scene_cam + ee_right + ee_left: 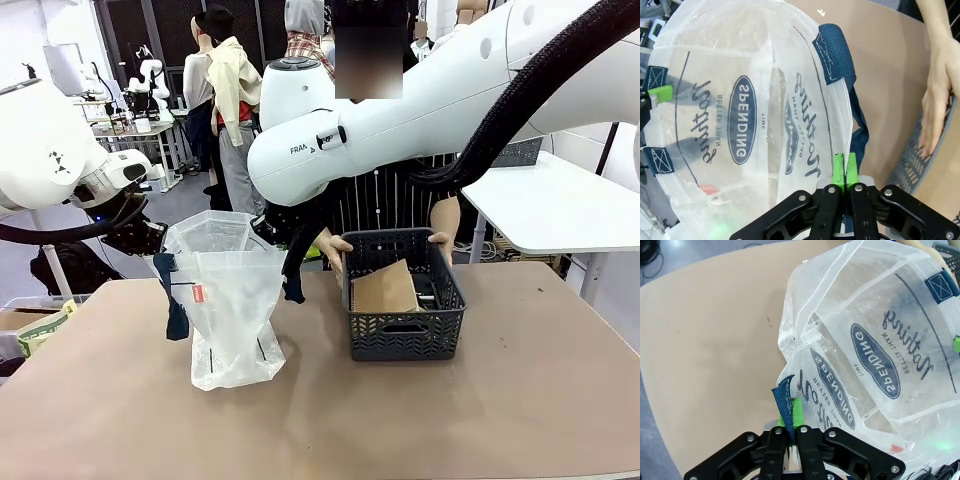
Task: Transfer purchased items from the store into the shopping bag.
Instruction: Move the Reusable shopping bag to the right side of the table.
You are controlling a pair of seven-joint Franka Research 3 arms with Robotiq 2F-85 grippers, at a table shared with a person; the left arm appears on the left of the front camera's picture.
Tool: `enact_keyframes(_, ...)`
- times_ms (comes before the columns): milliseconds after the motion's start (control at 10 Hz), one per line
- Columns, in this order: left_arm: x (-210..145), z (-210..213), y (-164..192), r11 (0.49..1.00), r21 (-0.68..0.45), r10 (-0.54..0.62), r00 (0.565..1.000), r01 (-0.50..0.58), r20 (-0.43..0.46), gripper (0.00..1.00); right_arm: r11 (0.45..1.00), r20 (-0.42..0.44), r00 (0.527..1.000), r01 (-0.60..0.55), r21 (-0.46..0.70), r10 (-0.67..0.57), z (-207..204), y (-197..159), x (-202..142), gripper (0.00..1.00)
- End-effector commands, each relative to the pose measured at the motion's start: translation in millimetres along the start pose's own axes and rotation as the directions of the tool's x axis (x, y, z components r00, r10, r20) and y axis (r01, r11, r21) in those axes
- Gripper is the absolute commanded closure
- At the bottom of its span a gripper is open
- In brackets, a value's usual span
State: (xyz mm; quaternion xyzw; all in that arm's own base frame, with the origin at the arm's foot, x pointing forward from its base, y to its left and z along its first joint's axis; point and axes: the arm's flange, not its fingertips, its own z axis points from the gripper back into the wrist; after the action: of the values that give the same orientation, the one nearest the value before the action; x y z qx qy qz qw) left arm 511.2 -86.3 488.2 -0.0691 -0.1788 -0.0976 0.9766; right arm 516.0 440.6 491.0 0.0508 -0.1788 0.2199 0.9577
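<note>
The shopping bag (232,305), translucent white with navy handles and a red tag, stands on the table left of centre with its mouth held open. My left gripper (158,243) is shut on the bag's left rim by a navy handle (785,407). My right gripper (277,232) is shut on the opposite rim (839,167). The bag's inside (740,100) looks empty. Right of it sits the store (405,335), a dark grey lattice basket holding purchased items: a flat brown packet (383,288) and dark goods (428,290). The person's hands (335,247) grip the basket's far corners.
My right arm (400,110) spans over the table's middle, above the basket. A white table (560,205) stands at the back right. A box with papers (40,330) sits off the table's left edge. The brown tabletop (450,420) lies bare at the front.
</note>
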Motion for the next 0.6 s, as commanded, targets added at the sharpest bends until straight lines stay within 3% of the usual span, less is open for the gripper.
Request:
enact_keyframes(0,-2.7,3.1,0.3,1.000,0.017,0.012,1.000,-0.012,0.001,1.00,1.000,0.004,1.000,0.019,-0.008,-0.019,0.5,-0.3,0.1,1.00)
enact_keyframes(500,-2.7,3.1,0.3,1.000,0.017,0.012,1.000,-0.012,0.001,1.00,1.000,0.004,1.000,0.019,-0.008,-0.019,0.5,-0.3,0.1,1.00)
